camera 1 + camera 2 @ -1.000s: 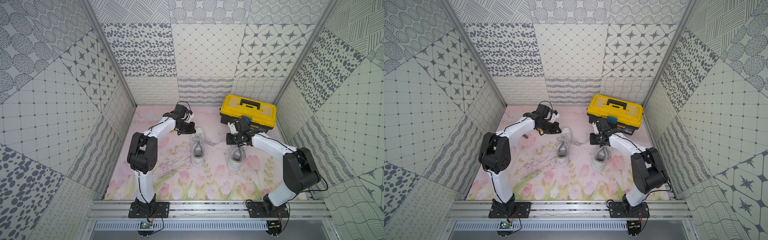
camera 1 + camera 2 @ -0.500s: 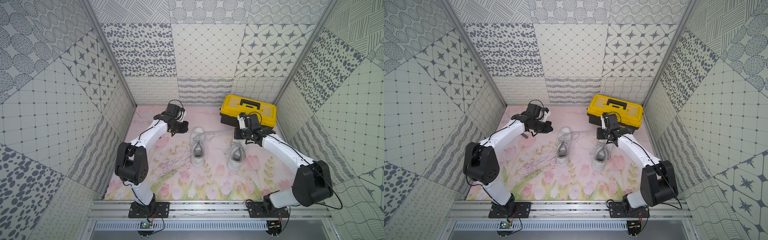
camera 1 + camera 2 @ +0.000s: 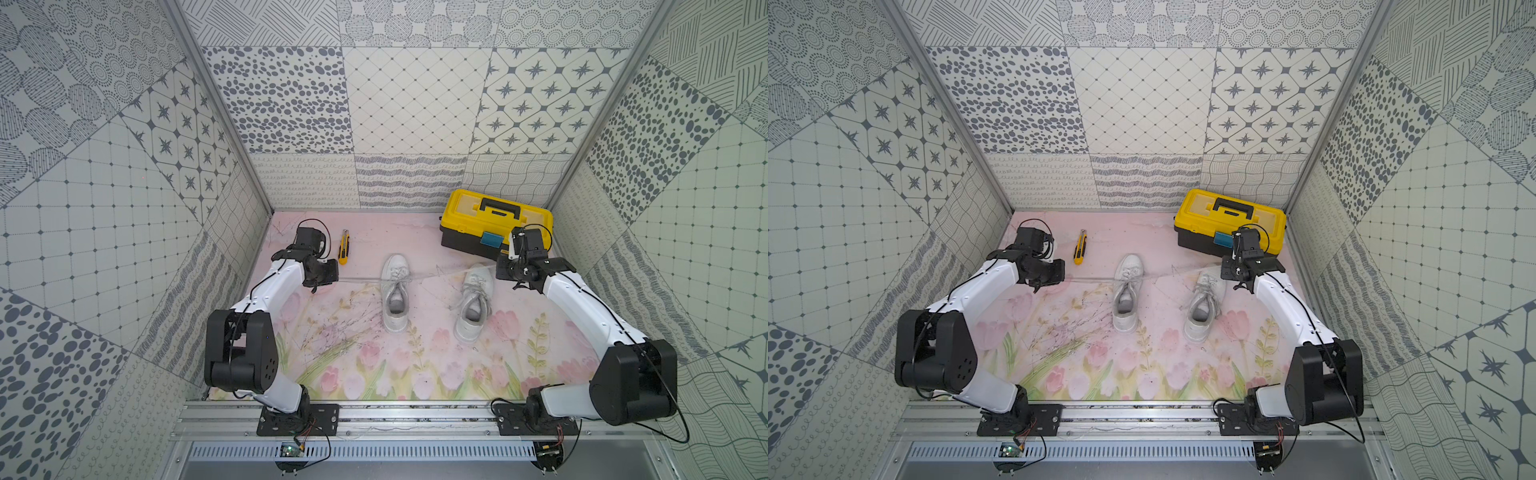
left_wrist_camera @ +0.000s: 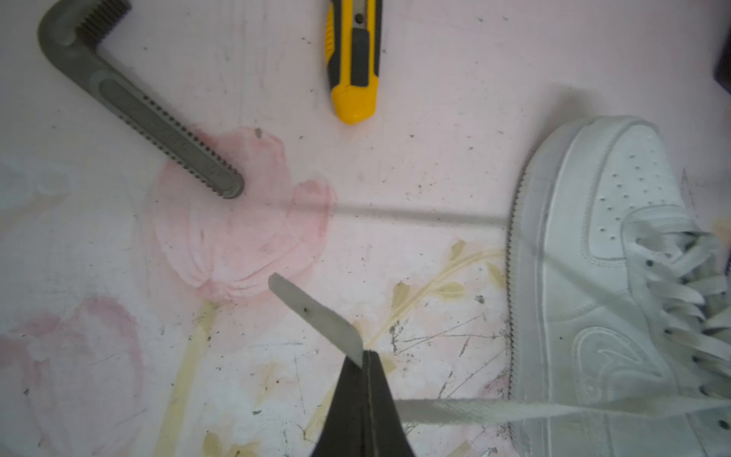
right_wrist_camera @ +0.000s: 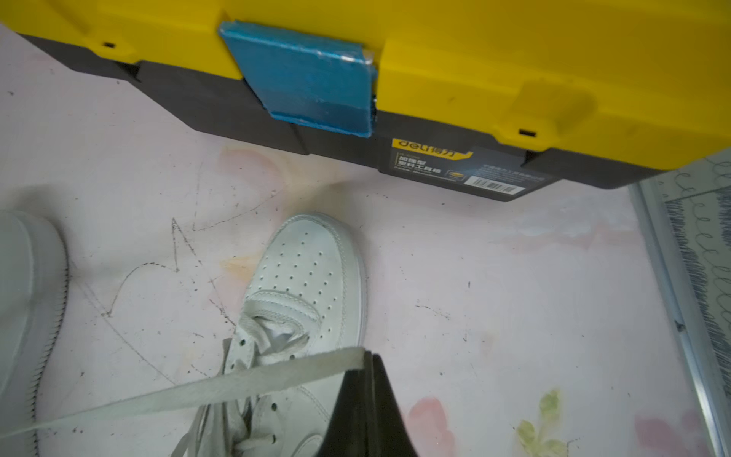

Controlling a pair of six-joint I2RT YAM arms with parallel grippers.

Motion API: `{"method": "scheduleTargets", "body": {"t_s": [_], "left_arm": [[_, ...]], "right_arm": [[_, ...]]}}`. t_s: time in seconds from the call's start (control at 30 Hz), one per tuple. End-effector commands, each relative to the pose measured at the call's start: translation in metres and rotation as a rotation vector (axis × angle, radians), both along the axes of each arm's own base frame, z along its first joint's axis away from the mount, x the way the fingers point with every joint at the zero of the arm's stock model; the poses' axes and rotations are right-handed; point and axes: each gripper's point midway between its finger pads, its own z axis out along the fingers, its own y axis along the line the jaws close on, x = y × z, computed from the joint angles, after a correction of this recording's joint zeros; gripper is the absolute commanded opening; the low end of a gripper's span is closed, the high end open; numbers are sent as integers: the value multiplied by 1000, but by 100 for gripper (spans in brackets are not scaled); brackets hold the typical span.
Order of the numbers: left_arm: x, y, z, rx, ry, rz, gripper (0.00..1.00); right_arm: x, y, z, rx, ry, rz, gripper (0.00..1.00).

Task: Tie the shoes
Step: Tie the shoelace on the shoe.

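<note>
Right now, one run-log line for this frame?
left claw: shut on lace end | right claw: shut on other lace end | both ends: taut from middle shoe | other shoe: laces loose

In both top views a taut lace [image 3: 361,281] spans the middle of the frame. It is pinched at its ends by the left tool [image 3: 334,277] and the right tool [image 3: 500,272], runs through the centre shoe [image 3: 395,299], and bars any low crossing. The right shoe [image 3: 471,307] and the toolbox [image 3: 494,224] crowd the upper right. A knife [image 3: 344,252] lies upper left, and the left wrist view shows a wrench [image 4: 138,107] near it. The bench [image 3: 353,374] is bare across the lower frame.
</note>
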Motion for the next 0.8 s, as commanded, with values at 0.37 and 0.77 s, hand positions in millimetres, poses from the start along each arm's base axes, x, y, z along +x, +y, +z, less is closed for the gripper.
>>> {"method": "scheduleTargets", "body": {"t_s": [0.37, 0.77], "left_arm": [[16, 105, 15, 12, -96, 319, 0], [35, 29, 97, -261, -335, 125, 0]], "right_arm": [[-1, -12, -21, -73, 71, 3, 0], [13, 78, 71, 94, -153, 340, 0]]}}
